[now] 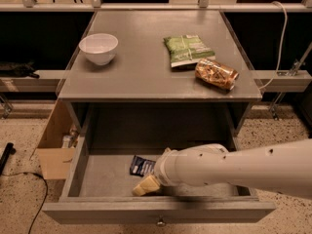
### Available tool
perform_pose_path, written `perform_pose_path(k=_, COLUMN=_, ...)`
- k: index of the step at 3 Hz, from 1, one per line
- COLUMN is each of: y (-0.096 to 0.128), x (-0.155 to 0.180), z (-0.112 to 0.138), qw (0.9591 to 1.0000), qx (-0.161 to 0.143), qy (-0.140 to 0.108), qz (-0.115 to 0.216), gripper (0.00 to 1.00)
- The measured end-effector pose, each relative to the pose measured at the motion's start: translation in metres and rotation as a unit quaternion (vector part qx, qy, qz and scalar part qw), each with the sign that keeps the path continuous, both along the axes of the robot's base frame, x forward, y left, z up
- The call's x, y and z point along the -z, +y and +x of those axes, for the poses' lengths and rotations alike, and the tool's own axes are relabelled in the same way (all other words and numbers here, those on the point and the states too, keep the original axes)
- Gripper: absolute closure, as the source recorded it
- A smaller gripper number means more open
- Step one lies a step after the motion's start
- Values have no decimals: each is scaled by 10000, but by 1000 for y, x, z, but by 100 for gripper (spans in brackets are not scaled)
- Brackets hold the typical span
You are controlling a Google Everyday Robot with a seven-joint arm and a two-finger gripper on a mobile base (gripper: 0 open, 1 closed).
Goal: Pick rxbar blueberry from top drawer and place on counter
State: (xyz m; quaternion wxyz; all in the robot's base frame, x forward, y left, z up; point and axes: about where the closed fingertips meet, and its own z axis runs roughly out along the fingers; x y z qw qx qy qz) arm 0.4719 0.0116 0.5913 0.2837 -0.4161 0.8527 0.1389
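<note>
The top drawer [87,211] of the grey cabinet is pulled open, with a small knob on its front panel. The rxbar blueberry [142,165], a small dark navy wrapper, lies flat on the drawer floor near the middle. My gripper [146,183] reaches into the drawer from the right on a thick white arm. Its pale fingertips sit just in front of and to the right of the bar. The counter [141,67] is the grey cabinet top above the drawer.
On the counter stand a white bowl [98,48] at the left, a green snack bag [188,49] and a shiny orange-brown packet [216,73] at the right. An open cardboard box [56,145] sits on the floor left of the cabinet.
</note>
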Motion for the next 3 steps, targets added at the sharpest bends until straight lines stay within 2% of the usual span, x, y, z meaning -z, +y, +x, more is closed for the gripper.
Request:
perform_pose_path(k=1, y=-3, x=8, z=-4, qw=9999, qx=9, qy=93, qz=-45, gripper=3)
perform_pose_path(k=2, y=-3, x=8, z=-4, qw=9999, qx=9, qy=93, qz=-45, gripper=26)
perform_pose_path(k=3, y=-3, x=8, z=-4, qw=9999, qx=8, qy=92, qz=-45, gripper=57)
